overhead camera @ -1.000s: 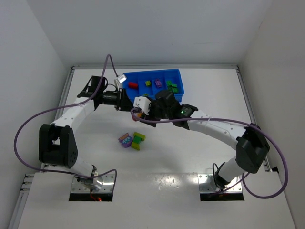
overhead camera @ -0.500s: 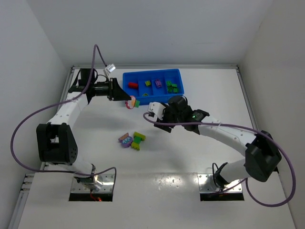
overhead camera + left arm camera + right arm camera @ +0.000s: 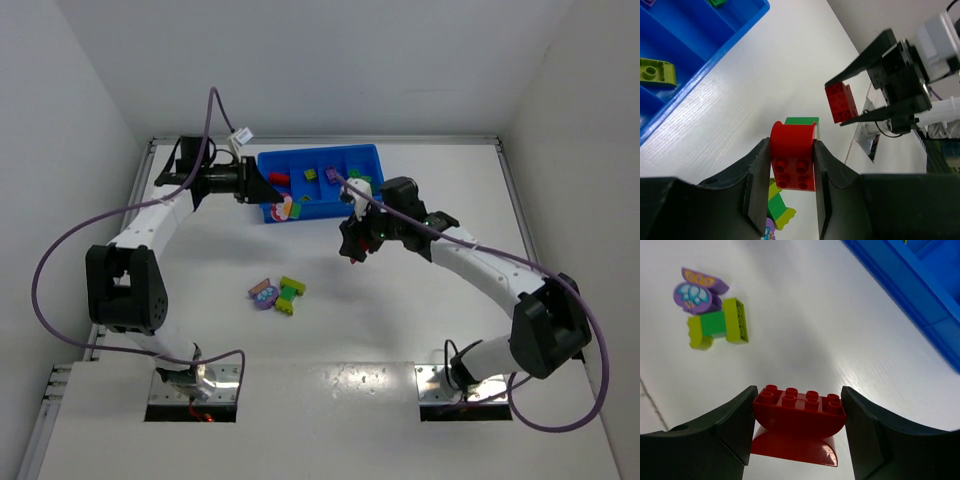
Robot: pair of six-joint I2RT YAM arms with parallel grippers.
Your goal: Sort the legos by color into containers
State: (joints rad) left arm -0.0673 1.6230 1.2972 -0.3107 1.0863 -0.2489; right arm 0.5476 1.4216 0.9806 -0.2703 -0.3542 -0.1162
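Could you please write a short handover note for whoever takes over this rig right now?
Left jaws: shut on a red-and-green piece, by the near left corner of the blue tray.
Right jaws: shut on a red brick, above the table in front of the tray.
Done: a red lego, a yellow-green lego, a purple lego and green legos lie in separate compartments.
Left: bin both held pieces, then the purple-and-green cluster on the table.
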